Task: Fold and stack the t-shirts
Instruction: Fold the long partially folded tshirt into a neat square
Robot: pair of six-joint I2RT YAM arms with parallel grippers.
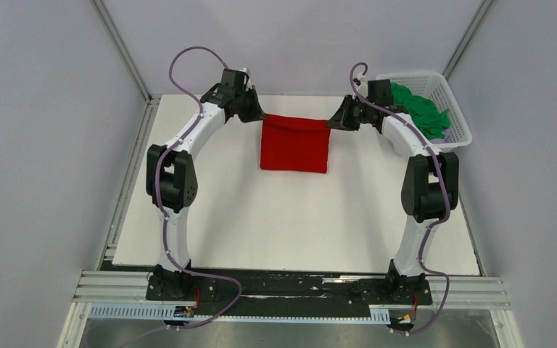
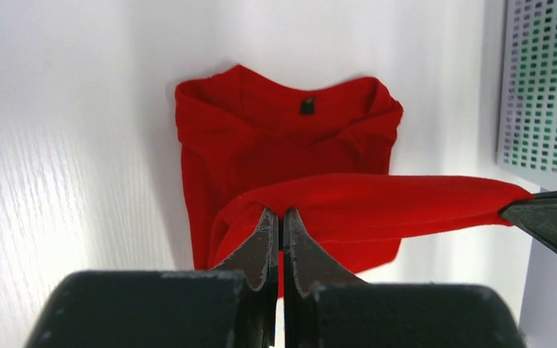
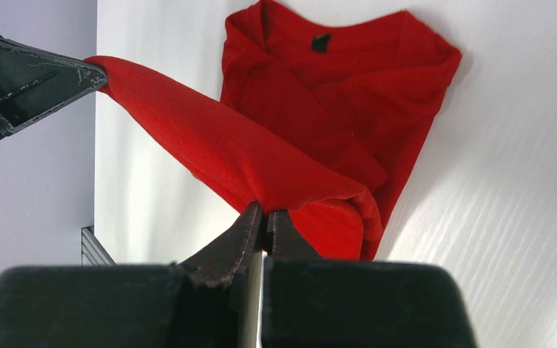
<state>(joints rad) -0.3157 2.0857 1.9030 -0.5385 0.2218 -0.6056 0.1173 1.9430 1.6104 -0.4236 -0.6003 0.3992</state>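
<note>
Two pincers hold the far edge of the red t-shirt [image 1: 294, 145] in the top view: the left pincer [image 1: 260, 116] at its far left corner, the right pincer [image 1: 331, 123] at its far right corner. The shirt lies as a folded rectangle on the far middle of the white surface [image 1: 297, 225], its far edge drawn straight between them. The green t-shirt [image 1: 422, 112] sits bunched inside the white lattice basket [image 1: 458, 119] at the far right corner of the surface.

In the left wrist view, the left pincer [image 2: 281, 215] is pressed together on a fold of the red t-shirt [image 2: 283, 123]. The fold stretches as a raised band across to the right pincer [image 2: 522, 212] at the right edge. Beneath the band the rest of the shirt lies flat on the surface [image 2: 58, 145], with a small dark neck label [image 2: 307, 106] at its far end. The basket [image 2: 540, 87] stands at the upper right, green showing through its holes.

In the right wrist view, the right pincer [image 3: 263, 212] is clamped tight on the red t-shirt [image 3: 348, 94]. The lifted band of cloth runs up and left to the tip of the left pincer [image 3: 87, 76], which also pinches it. The lower layers rest on the surface [image 3: 515, 181], the neck label [image 3: 320, 42] near the top.
</note>
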